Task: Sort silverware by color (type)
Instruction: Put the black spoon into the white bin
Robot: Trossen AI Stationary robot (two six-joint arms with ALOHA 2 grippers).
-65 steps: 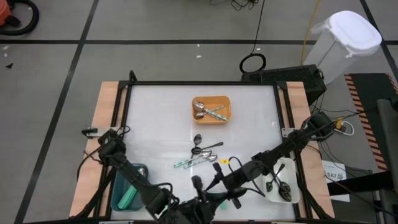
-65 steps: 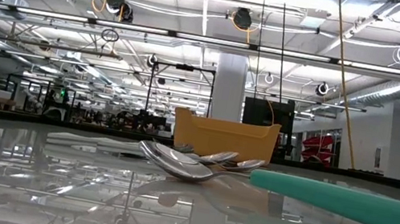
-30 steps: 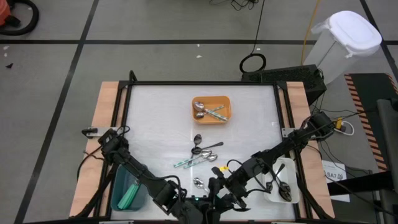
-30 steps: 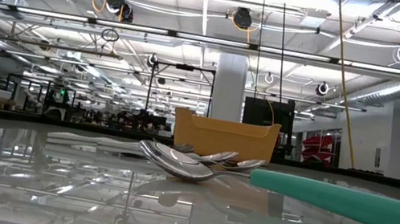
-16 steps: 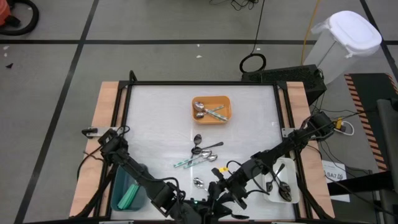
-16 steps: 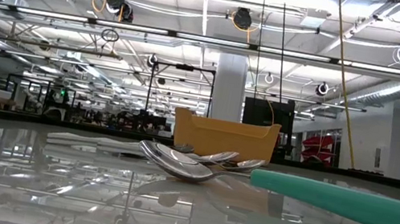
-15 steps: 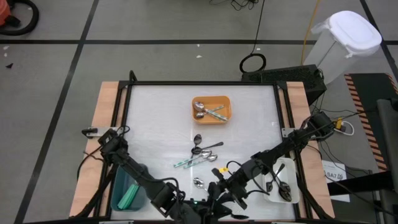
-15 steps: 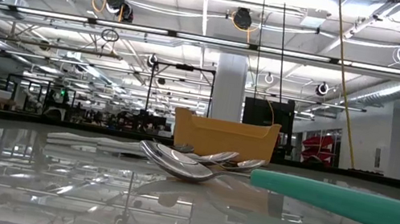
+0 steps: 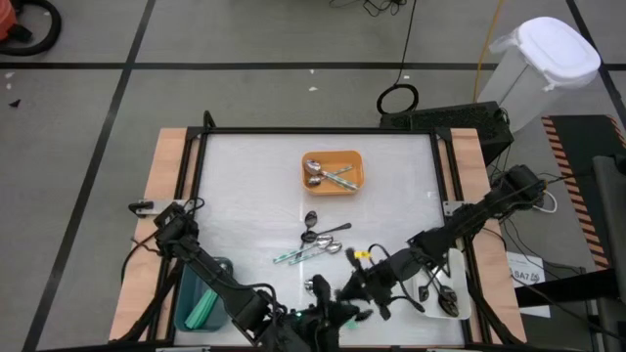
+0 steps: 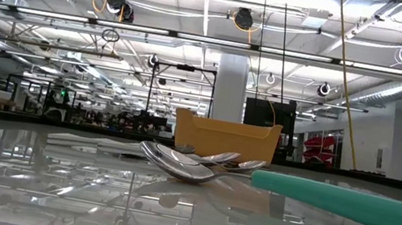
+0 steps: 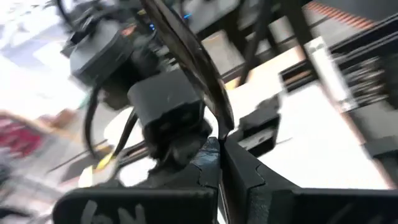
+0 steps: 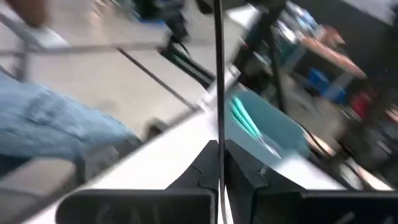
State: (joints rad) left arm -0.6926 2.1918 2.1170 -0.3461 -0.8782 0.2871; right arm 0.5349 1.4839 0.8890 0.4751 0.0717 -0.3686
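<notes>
Right pincer (image 9: 350, 291) sits high over the near edge of the table (image 9: 245, 186), a little right of centre, and from its wrist view I see its fingers closed tight on a thin black spoon (image 12: 218, 74) whose handle stands straight up between them. My left pincer (image 9: 321, 315) is just beside it, nearer the table's front edge, and its fingers are also pressed together on a dark curved strip that looks like the same spoon, with the other arm's head close in front of it. I cannot tell from above which end of the spoon each side has. Mid-table lie two crossed black spoons (image 9: 318, 235), and just beside them a pair of teal-handled spoons (image 9: 293, 256) lies slantwise. The orange tray (image 9: 357, 156) towards the far side holds a silver spoon and a teal-handled one. On the near left, the teal tray (image 9: 186, 293) carries teal-handled spoons, partly under the left arm. At the near right corner the white tray (image 9: 460, 259) has black spoons (image 9: 442, 295) in it. From table height I see the silver bowls in front of the orange tray and one teal handle close by on the right.
</notes>
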